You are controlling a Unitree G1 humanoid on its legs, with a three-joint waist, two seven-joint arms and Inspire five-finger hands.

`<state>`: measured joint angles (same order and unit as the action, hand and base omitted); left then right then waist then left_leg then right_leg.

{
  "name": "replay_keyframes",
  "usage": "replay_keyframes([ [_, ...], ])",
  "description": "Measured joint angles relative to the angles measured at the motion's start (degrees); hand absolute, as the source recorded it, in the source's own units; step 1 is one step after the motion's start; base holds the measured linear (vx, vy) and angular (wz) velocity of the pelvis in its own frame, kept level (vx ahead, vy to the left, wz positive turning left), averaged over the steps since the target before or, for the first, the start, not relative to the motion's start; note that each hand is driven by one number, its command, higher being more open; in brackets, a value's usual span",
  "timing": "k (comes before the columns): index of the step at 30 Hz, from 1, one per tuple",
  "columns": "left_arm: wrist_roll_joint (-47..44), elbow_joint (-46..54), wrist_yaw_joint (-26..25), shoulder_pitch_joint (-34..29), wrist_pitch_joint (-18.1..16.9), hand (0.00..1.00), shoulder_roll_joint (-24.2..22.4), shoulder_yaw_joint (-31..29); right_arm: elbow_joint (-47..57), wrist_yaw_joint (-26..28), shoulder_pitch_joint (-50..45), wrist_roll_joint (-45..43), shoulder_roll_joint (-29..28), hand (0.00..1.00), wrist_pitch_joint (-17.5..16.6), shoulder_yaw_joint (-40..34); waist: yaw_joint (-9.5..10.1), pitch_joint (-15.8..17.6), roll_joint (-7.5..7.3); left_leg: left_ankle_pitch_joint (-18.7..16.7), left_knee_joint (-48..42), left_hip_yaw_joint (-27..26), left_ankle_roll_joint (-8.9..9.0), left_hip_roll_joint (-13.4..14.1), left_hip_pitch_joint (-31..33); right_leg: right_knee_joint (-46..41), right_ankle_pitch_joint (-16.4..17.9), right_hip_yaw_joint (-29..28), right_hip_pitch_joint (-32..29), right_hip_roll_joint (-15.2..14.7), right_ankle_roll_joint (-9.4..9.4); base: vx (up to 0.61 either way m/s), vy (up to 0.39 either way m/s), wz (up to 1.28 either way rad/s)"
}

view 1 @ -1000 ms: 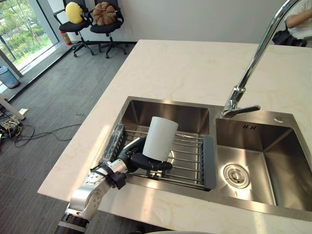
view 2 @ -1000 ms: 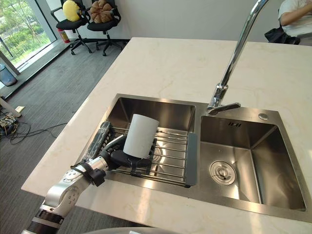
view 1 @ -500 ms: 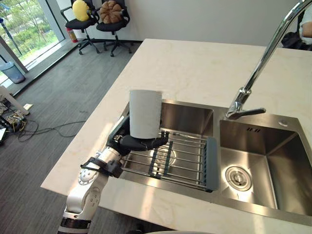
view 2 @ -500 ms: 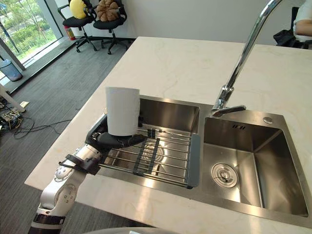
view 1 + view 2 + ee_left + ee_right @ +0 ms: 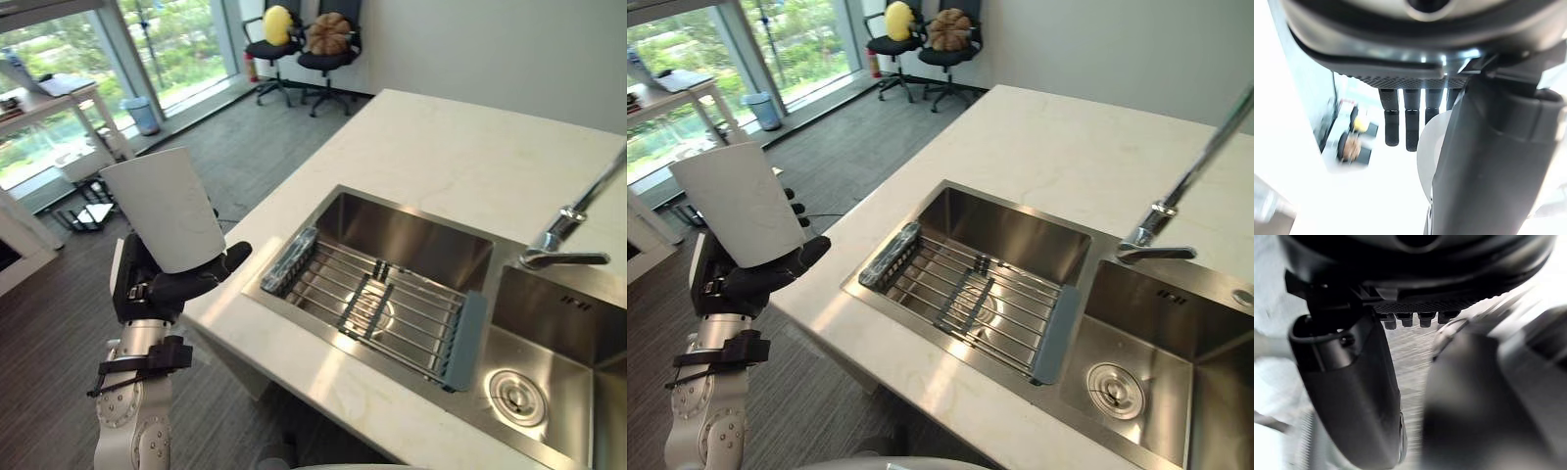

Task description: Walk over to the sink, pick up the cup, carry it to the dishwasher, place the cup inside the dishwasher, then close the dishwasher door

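Lifted out of the sink since a second ago, the white cylindrical cup (image 5: 167,206) now sits out past the counter's edge, above the dark floor. My head has turned too, so the whole scene lies differently.

From my left eye, my left hand (image 5: 162,284) is curled round the cup's lower part, with the thumb lying across its front. The cup tilts, its top leaning away from the sink. The stainless steel double sink (image 5: 411,235) is well apart to the right, set in the cream stone countertop (image 5: 460,147). A wire rack with grey ends (image 5: 377,304) spans its left basin, and the chrome tap (image 5: 563,235) stands behind the divider.

From my right eye the cup and hand show the same grasp, and two black office chairs (image 5: 926,29) stand far off by the windows.

At my left wrist, my dark fingers (image 5: 1410,127) bend round the cup's white wall, pinching it against the thumb.

At my right wrist, my right hand (image 5: 1415,269) shows over grey carpet (image 5: 1415,357); whether it is spread or curled I cannot tell.
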<state>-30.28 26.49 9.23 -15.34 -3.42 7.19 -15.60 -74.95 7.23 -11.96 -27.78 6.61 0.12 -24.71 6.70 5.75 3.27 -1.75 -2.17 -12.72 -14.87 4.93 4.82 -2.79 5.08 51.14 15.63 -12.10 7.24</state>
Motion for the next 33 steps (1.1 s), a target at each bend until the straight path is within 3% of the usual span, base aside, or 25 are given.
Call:
replay_keyframes([
  [1,0.0,0.0,0.2,0.1,-0.4,0.00,-0.2,0.4,-0.6,-0.2,-0.5,-0.2,0.0,1.00,-0.3,-1.0,-0.56,0.1,-0.49,-0.6,-0.3,-4.9,1.20,0.7,0.3,0.4,-0.3,3.3,0.6,-0.8,0.22,-0.15,0.144,2.60],
  [2,0.1,0.0,1.2,0.2,-1.9,0.00,-0.8,0.6,-0.8,-0.6,-1.1,-1.9,-0.3,1.00,-1.2,-2.8,-1.53,0.2,0.87,-0.8,-4.6,-16.8,2.48,3.5,1.7,-0.3,-0.3,9.0,1.6,-1.6,0.23,-0.09,0.147,2.11],
  [3,0.1,-0.1,1.7,0.2,-2.6,0.00,-0.9,0.8,-0.3,-0.8,-1.6,-2.5,-0.3,1.00,-1.5,-3.3,-1.79,0.2,1.53,-0.9,-6.8,-24.1,2.60,4.8,1.4,-0.5,-0.4,12.0,2.4,-2.0,0.24,-0.06,0.179,2.44],
  [4,0.1,-0.3,2.4,0.5,-4.5,0.00,-0.8,1.5,0.5,-0.9,-2.2,-2.5,-0.3,1.00,-1.9,-3.8,-2.74,0.2,1.76,-1.5,-9.1,-34.4,3.39,6.0,-1.2,-1.0,-0.4,16.6,4.3,-2.9,0.37,0.02,0.208,2.36],
  [5,0.1,-0.5,2.5,1.3,-6.6,0.00,-0.6,2.8,0.9,-1.0,-2.4,-3.3,-0.6,1.00,-1.8,-4.3,-3.87,0.0,2.15,-0.8,-8.0,-39.5,5.35,5.9,-4.6,-1.3,-0.3,18.1,5.9,-2.7,1.25,0.04,0.227,2.15],
  [6,0.1,-0.6,2.6,1.7,-7.1,0.00,-0.4,3.5,1.0,-0.9,-2.7,-3.7,-0.4,1.00,-1.7,-4.3,-4.08,-0.4,2.84,1.9,-5.9,-39.6,8.75,5.7,-5.9,-2.0,-0.2,17.9,6.0,-2.4,1.96,0.06,0.221,1.67],
  [7,0.1,-1.2,2.7,2.5,-7.5,0.00,-0.1,4.1,1.0,-0.9,-2.7,-3.8,-0.3,1.00,-1.7,-4.7,-4.63,-0.6,3.14,3.2,-3.9,-38.0,11.04,4.1,-6.2,-2.9,0.0,17.6,6.4,-3.1,3.23,0.03,0.228,1.07],
  [9,0.6,-3.0,1.9,3.2,-7.8,0.00,1.1,4.3,1.1,-1.3,-2.4,-2.8,0.7,1.00,-1.0,-6.2,-3.21,-0.8,2.73,3.8,1.7,-36.0,10.10,-1.5,-7.7,-5.9,0.2,15.3,6.3,-6.7,3.81,0.03,0.302,0.71],
  [11,1.3,-3.4,1.8,3.2,-7.8,0.00,1.2,3.5,1.4,-1.3,-2.6,-2.3,1.4,1.00,-1.1,-7.4,-2.20,-0.9,2.54,3.1,4.0,-35.1,9.91,-4.8,-8.4,-11.1,1.4,15.4,6.3,-10.5,3.52,0.09,0.285,0.49],
  [12,2.3,-3.9,2.0,3.4,-7.8,0.00,1.1,3.5,3.1,-1.4,-3.6,-2.4,1.8,1.00,-1.2,-9.4,-2.79,-0.8,2.32,2.2,4.3,-32.3,8.95,-6.9,-8.3,-17.5,1.7,14.4,6.1,-14.1,0.43,0.17,0.284,1.33],
  [13,3.1,-4.6,2.4,4.4,-7.8,0.00,1.2,4.1,5.0,-1.2,-4.8,-2.5,1.7,1.00,-1.5,-10.9,-4.23,-0.9,2.52,1.5,4.4,-28.1,7.98,-8.9,-8.4,-26.4,0.7,10.6,5.2,-18.3,-5.61,0.18,0.204,1.57],
  [14,3.4,-4.7,2.5,5.0,-7.8,0.00,1.5,4.6,5.2,-1.2,-4.9,-2.6,1.7,1.00,-1.6,-11.2,-4.63,-0.8,2.42,1.3,4.5,-26.0,7.54,-9.8,-8.5,-30.9,-1.0,7.2,3.9,-20.1,-8.71,0.21,0.180,1.93],
  [15,3.4,-4.8,2.7,6.6,-7.8,0.00,2.4,5.8,5.9,-1.1,-5.1,-2.7,1.1,1.00,-1.8,-11.2,-5.08,-0.6,2.20,1.3,4.8,-21.0,6.85,-11.1,-9.0,-38.6,-6.0,-2.4,0.3,-21.5,-15.25,0.21,0.141,2.19],
  [16,3.3,-5.6,2.5,9.0,-8.2,0.00,3.5,7.5,6.9,-0.8,-4.9,-3.2,0.3,1.00,-2.0,-11.2,-6.00,-0.3,1.95,1.7,4.7,-15.0,5.34,-12.0,-9.1,-44.4,-2.7,-14.6,-4.2,-18.2,-11.93,0.19,0.111,2.43],
  [17,3.2,-7.0,2.6,10.5,-8.8,0.00,4.0,8.8,7.5,-0.7,-4.6,-4.0,-0.4,1.00,-2.0,-11.1,-6.61,0.0,1.59,1.7,4.3,-11.6,5.22,-12.4,-9.1,-46.2,-0.2,-20.2,-5.9,-14.9,-9.17,0.18,0.033,2.89],
  [18,3.2,-10.5,2.6,13.4,-9.2,0.00,4.1,11.9,8.3,-0.6,-4.3,-4.9,-1.7,1.00,-2.0,-10.8,-7.45,0.9,0.82,1.7,3.4,-5.0,5.18,-13.4,-9.8,-48.4,3.5,-28.4,-8.5,-9.1,-6.77,0.20,-0.031,2.91],
  [19,3.4,-12.6,2.5,14.0,-9.2,0.00,4.0,14.6,9.4,-0.4,-4.1,-5.7,-2.3,1.00,-2.1,-10.2,-7.54,1.9,0.37,1.6,3.0,-0.2,5.05,-14.5,-11.1,-49.1,6.1,-32.4,-11.0,-6.0,-5.35,0.21,-0.043,2.66],
  [21,4.8,-13.0,2.3,12.2,-9.0,0.00,4.1,16.6,10.6,-0.1,-2.6,-6.3,-1.8,1.00,-2.6,-8.3,-7.29,3.0,0.14,0.9,2.8,4.3,4.29,-15.8,-12.8,-47.9,8.5,-34.7,-15.9,-5.4,-3.88,0.22,-0.006,1.55],
  [23,6.0,-13.0,2.1,10.8,-8.2,0.00,4.1,17.1,10.9,0.1,0.0,-6.2,-1.6,1.00,-2.2,-7.6,-6.97,2.9,0.17,-0.1,2.9,5.9,3.91,-16.1,-13.1,-42.7,9.2,-36.7,-21.3,-4.7,-3.22,0.23,0.016,0.97],
  [25,6.3,-13.0,2.0,10.3,-7.2,0.00,4.0,17.4,11.1,0.1,2.1,-5.7,-1.9,1.00,-1.4,-5.6,-6.59,3.0,0.13,-3.0,2.2,3.4,5.55,-14.4,-13.1,-33.6,9.2,-40.1,-25.0,-1.9,-3.15,0.26,-0.054,0.81],
  [26,6.7,-13.0,2.3,10.3,-6.6,0.00,4.1,18.6,11.0,-0.2,2.6,-5.5,-2.6,1.00,-0.3,-2.8,-6.67,3.1,0.09,-4.1,0.0,1.4,6.39,-12.5,-12.9,-26.6,8.6,-41.7,-25.8,0.4,-2.25,0.28,-0.100,0.75],
  [27,6.8,-13.0,2.5,10.1,-6.5,0.00,4.1,19.0,11.0,-0.3,2.7,-5.6,-2.8,1.00,0.2,-1.7,-6.44,3.1,0.02,-4.2,-0.6,2.2,6.40,-12.4,-13.1,-24.5,8.3,-41.7,-26.2,1.2,-2.12,0.41,-0.149,0.90],
  [30,6.9,-13.0,4.6,9.3,-5.0,0.00,4.2,20.0,11.0,-1.4,3.8,-6.4,-2.2,1.00,2.3,0.5,-6.42,2.9,-0.54,-5.2,-0.8,5.5,7.97,-12.0,-14.7,-21.1,5.0,-40.0,-27.7,2.6,-4.59,0.35,-0.134,0.72],
  [33,7.4,-13.3,5.8,6.6,-4.3,0.00,3.8,19.1,10.3,-1.4,4.6,-7.2,-1.8,1.00,3.1,2.5,-6.30,1.9,-1.37,-7.6,-0.1,6.0,11.59,-11.4,-18.7,-18.2,-1.1,-37.3,-25.5,4.4,-6.35,0.43,-0.239,0.29],
])
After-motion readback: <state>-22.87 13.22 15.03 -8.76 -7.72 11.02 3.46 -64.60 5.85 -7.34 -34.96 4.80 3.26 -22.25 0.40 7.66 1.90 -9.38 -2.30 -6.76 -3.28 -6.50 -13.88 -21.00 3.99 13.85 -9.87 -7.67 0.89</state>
